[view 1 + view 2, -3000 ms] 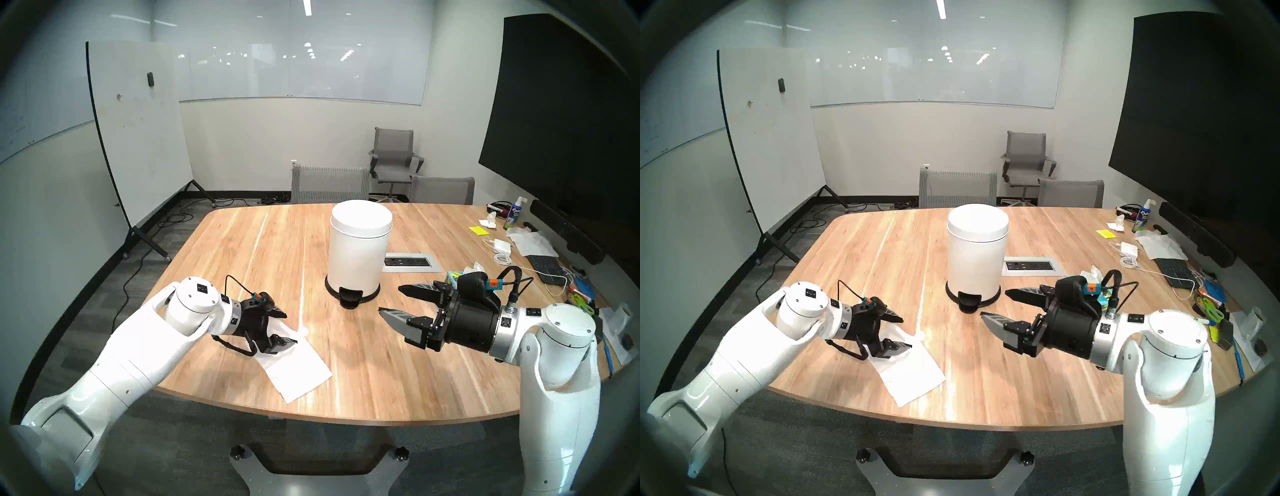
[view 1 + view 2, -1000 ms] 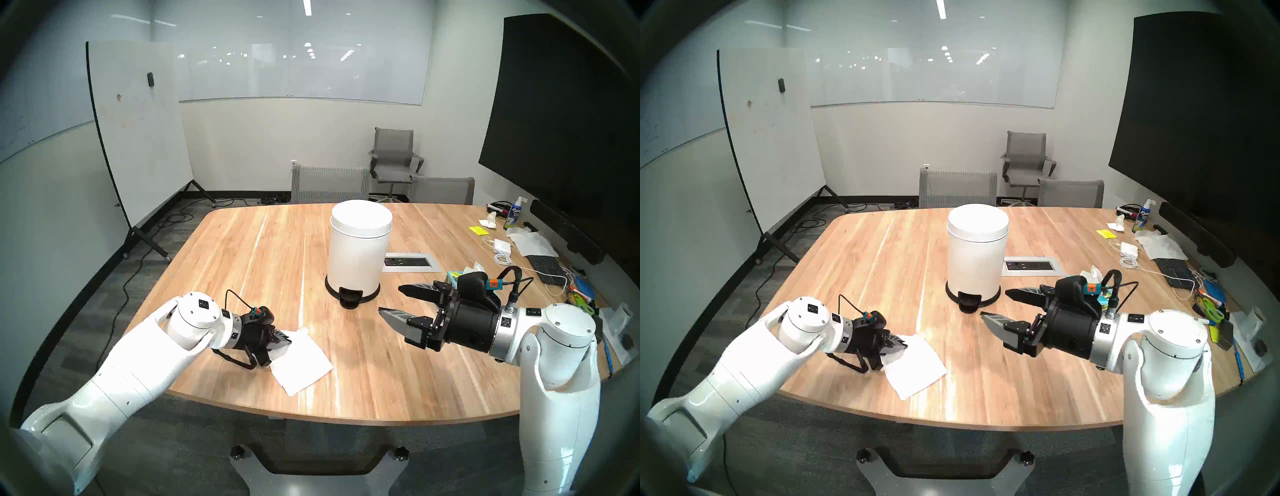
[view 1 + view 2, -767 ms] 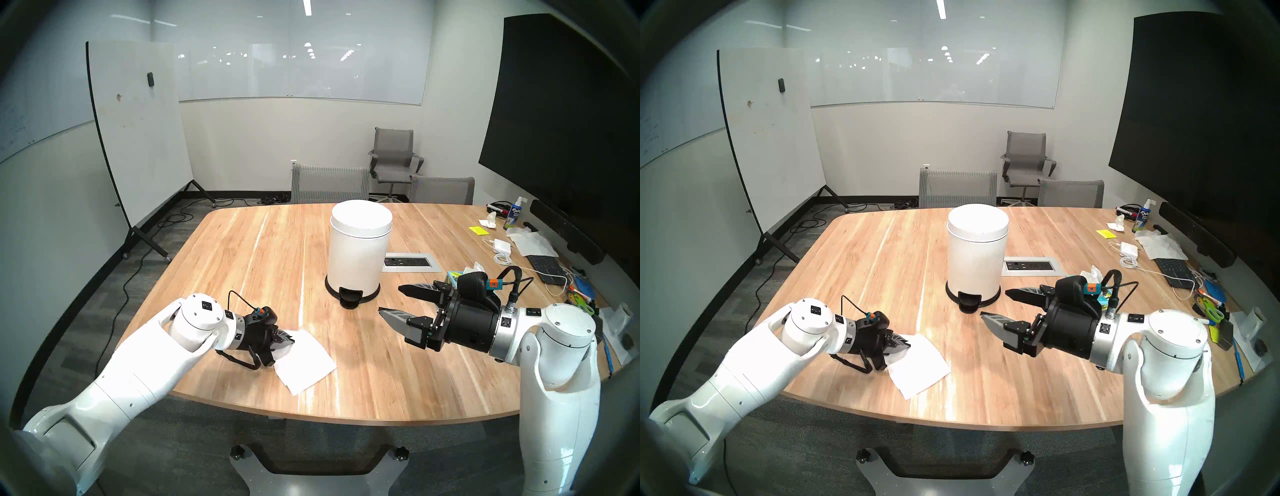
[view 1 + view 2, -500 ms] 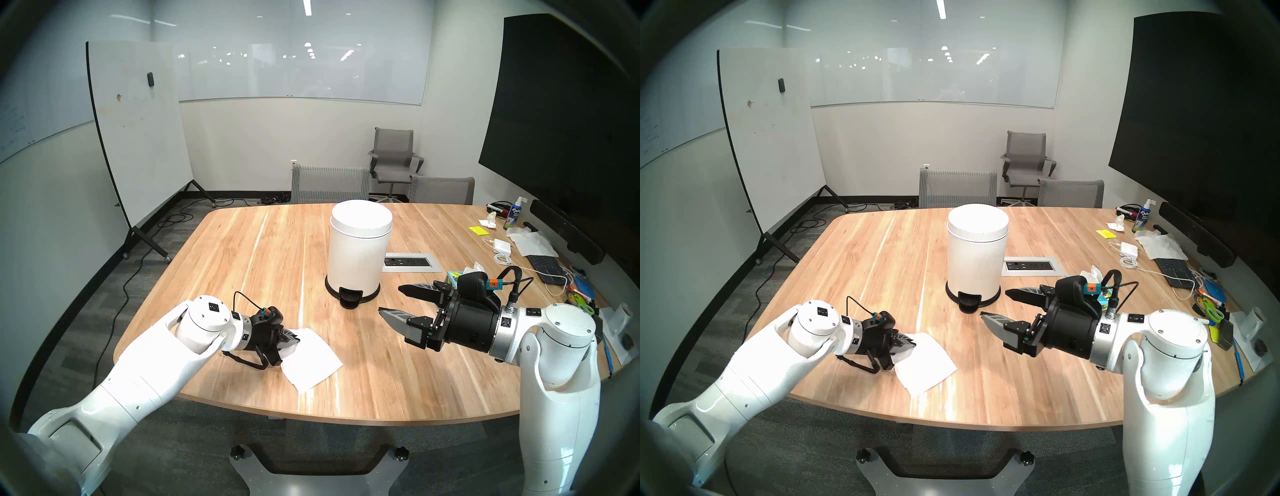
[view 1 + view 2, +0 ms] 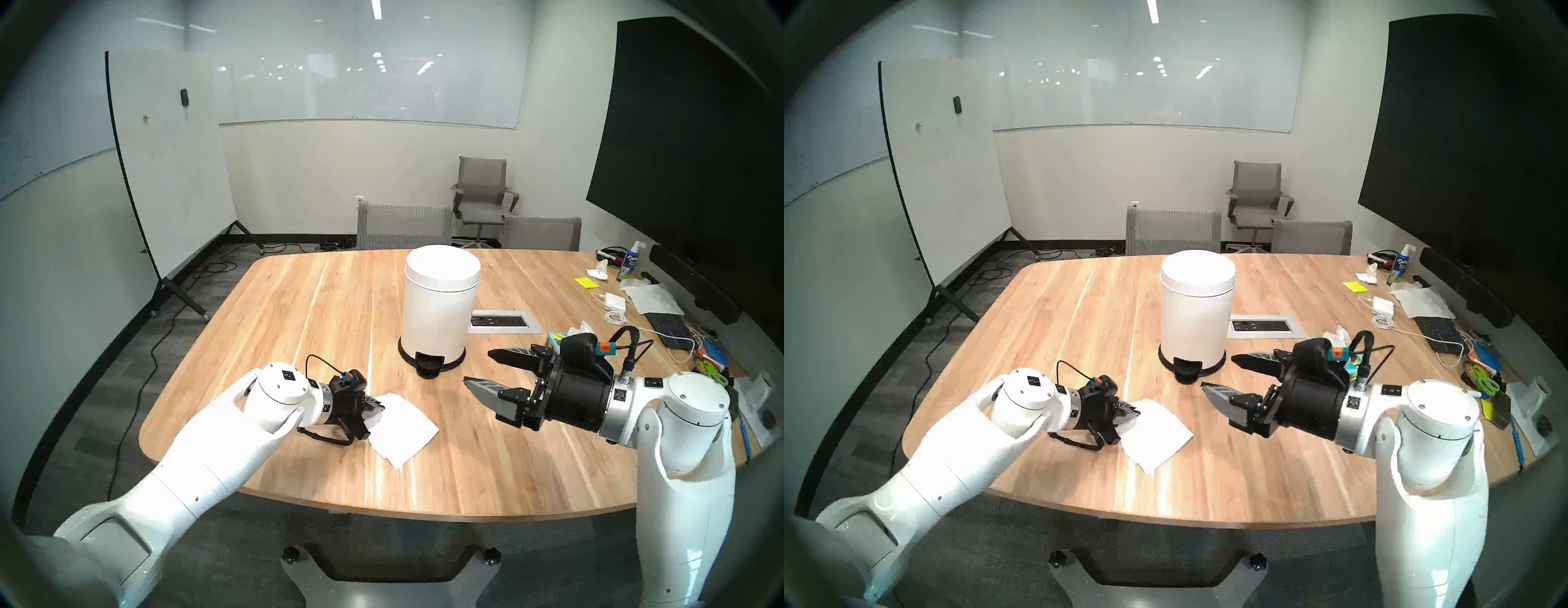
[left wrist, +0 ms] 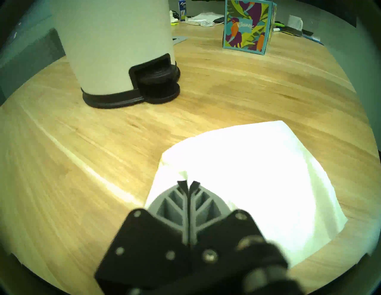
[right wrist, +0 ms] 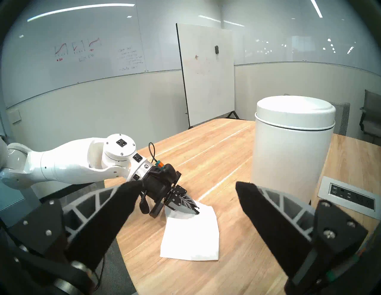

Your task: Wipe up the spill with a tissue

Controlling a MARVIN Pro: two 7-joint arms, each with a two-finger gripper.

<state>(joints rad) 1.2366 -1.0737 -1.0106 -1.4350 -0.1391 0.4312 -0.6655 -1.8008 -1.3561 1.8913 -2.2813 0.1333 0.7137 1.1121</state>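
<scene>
Tissue box [image 6: 248, 26], colourful bird-and-leaf print: "Kleenex" in white script on its front panel. Spray bottle [image 6: 182, 9] at the far edge of the surface [image 6: 226, 98]: "EXPO" on its label. Wall whiteboard [image 7: 82, 51]: handwriting and 3 small graphs, too faint to read.

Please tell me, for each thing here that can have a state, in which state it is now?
Left gripper: shut on the tissue's edge.
Right gripper: open, empty, above the table.
Tissue: spread flat on the table.
Pedal bin: upright, lid closed.
Tissue box: upright.
Spill: not visible.
</scene>
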